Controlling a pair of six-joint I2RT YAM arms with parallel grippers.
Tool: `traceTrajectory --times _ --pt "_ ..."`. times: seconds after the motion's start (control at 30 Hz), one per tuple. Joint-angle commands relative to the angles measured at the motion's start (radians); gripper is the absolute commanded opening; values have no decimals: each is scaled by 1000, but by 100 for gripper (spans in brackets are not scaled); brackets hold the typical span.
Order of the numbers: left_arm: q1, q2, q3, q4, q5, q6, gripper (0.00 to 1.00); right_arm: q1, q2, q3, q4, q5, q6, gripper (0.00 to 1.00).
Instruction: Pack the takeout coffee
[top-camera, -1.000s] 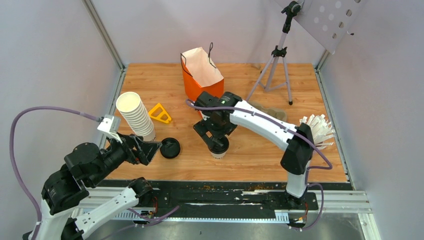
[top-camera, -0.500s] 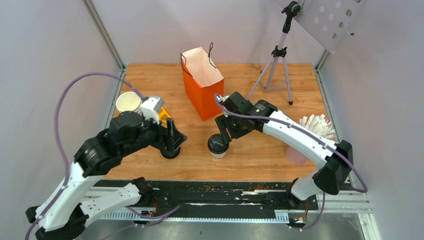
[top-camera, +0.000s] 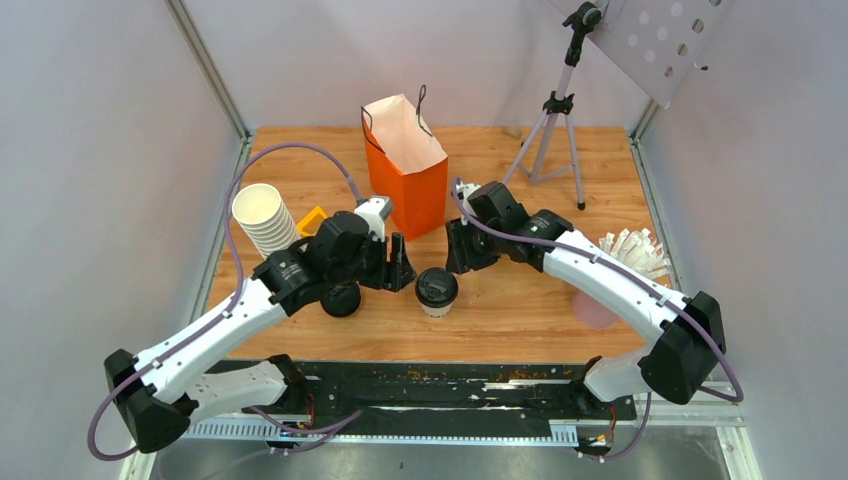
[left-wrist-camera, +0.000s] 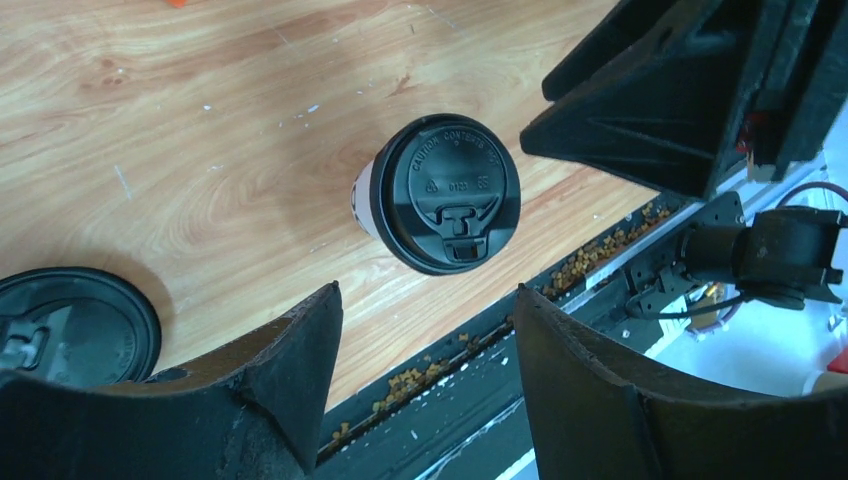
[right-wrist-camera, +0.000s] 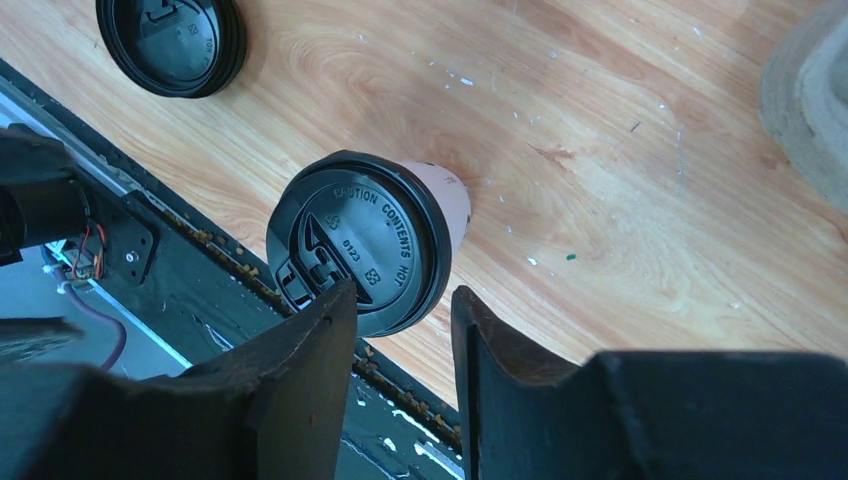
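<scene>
At the near-middle of the wooden table (top-camera: 520, 300) stands one takeout coffee (top-camera: 437, 290), upright, a white paper cup with its black lid seated on it. It is outside the orange paper bag (top-camera: 405, 175), which stands upright and open-topped further back. The bag's pale lining is visible, but its bottom and contents cannot be made out.

The left gripper (top-camera: 403, 272) sits just to the cup's left, with its jaws spread wide and nothing between them. The right gripper (top-camera: 455, 258) sits just behind and to the right of the cup. Its jaws are parted by a narrower gap and also grip nothing. In both wrist views the cup stands clear of the fingers.

A loose black lid (top-camera: 341, 299) lies flat on the wood left of the cup, partly under the left arm. A leaning stack of lidless white cups (top-camera: 268, 228) stands near the left edge, with a yellow triangular piece (top-camera: 312, 218) just beside it.

The surface is light wood grain with small white flecks and crumbs along the near rail. A tripod (top-camera: 555, 130) stands at the back right, and a fan of white sticks (top-camera: 635, 255) sits by the right edge. Pale grey walls enclose the cell.
</scene>
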Motion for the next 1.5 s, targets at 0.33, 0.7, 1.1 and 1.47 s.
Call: traceTrajectory --times 0.33,0.7,1.1,1.47 --pt "22 100 -202 361 55 -144 61 -1 -1 -63 119 -48 -20 36" --pt "36 126 -245 440 91 -145 56 -2 15 -63 99 -45 -20 35" --pt "37 148 -260 418 96 -105 46 -2 47 -73 113 -60 -23 31" --pt "37 162 -290 411 112 -97 34 -1 43 -118 110 -42 -24 27"
